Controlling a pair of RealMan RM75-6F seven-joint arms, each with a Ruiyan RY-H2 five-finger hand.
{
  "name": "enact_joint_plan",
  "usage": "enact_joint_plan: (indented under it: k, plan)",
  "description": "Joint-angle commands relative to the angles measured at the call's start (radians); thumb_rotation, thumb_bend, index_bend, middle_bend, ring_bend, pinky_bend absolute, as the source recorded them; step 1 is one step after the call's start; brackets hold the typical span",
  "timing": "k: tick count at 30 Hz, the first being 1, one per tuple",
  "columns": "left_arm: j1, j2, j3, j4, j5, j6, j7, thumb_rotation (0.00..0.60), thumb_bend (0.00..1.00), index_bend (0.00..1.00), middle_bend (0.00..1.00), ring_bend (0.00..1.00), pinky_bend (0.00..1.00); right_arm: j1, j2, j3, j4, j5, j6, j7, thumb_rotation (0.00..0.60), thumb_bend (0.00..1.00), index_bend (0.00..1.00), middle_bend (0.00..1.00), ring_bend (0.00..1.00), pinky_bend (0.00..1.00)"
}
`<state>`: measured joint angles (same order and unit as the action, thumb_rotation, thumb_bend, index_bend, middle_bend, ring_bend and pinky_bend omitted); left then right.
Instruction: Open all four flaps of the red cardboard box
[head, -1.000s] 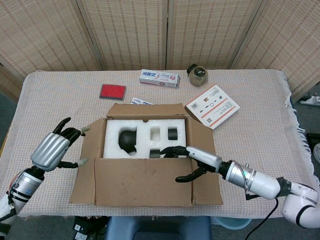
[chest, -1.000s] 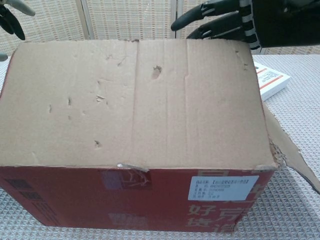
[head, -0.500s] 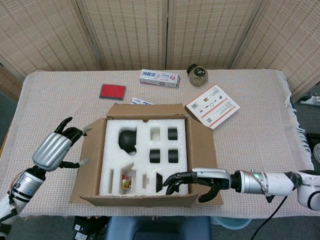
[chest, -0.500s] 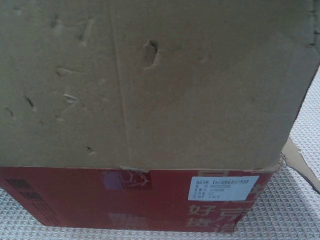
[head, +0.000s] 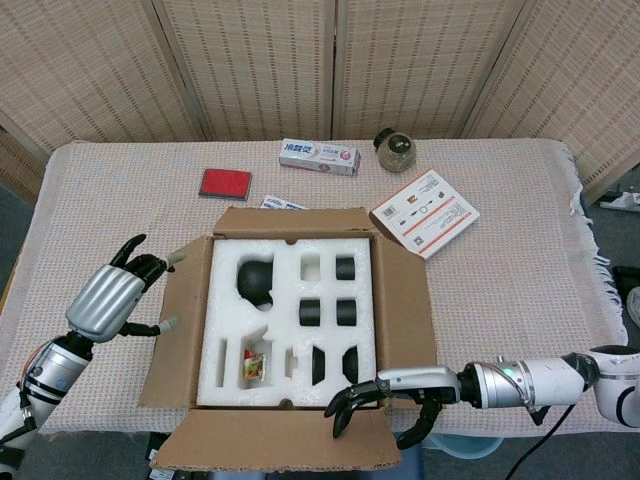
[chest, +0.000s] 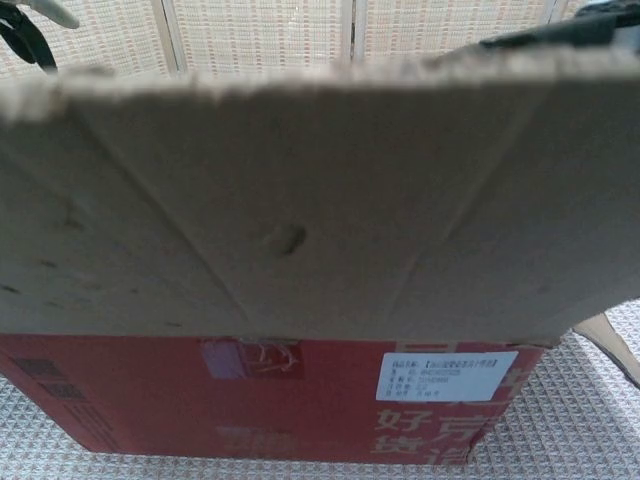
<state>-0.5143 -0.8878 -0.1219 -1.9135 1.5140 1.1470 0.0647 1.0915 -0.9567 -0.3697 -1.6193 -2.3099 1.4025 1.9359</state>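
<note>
The red cardboard box stands mid-table, its top uncovered over a white foam insert. The far flap, left flap and right flap stand outward. The near flap is folded out toward me and fills the chest view. My right hand rests on that flap's right end, fingers spread over its top and thumb off its right edge. My left hand is beside the left flap, fingers apart, fingertips at the flap's outer edge.
Behind the box lie a red flat case, a toothpaste carton, a small jar and a white-and-orange package. The foam holds several black objects and a small packet. The table's front edge is just under the near flap.
My right hand has swung the near flap from over the box up and out toward me, uncovering the whole foam insert. The left hand has barely moved.
</note>
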Motion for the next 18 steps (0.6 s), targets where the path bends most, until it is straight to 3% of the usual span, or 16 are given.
enact_joint_plan:
  k: [1, 8, 13, 18]
  plan:
    - [0.002, 0.0, 0.0, 0.001, 0.0, 0.003, -0.002, 0.388, 0.29, 0.16, 0.34, 0.29, 0.0, 0.007, 0.007, -0.01, -0.013, 0.013, -0.013, -0.045, 0.284, 0.07, 0.14, 0.26, 0.2, 0.0]
    - [0.017, -0.007, -0.002, 0.014, -0.012, 0.028, -0.007, 0.388, 0.29, 0.17, 0.34, 0.29, 0.0, -0.054, 0.079, 0.019, -0.089, 0.166, -0.078, -0.343, 0.285, 0.07, 0.14, 0.24, 0.18, 0.0]
    - [0.038, -0.018, -0.005, 0.044, -0.045, 0.05, -0.024, 0.385, 0.29, 0.17, 0.34, 0.29, 0.0, -0.182, 0.133, 0.074, -0.174, 0.368, -0.149, -0.798, 0.287, 0.07, 0.14, 0.22, 0.16, 0.0]
    - [0.062, -0.034, -0.007, 0.081, -0.086, 0.072, -0.035, 0.385, 0.29, 0.17, 0.33, 0.29, 0.0, -0.326, 0.125, 0.117, -0.213, 0.552, -0.122, -1.097, 0.287, 0.07, 0.12, 0.19, 0.15, 0.0]
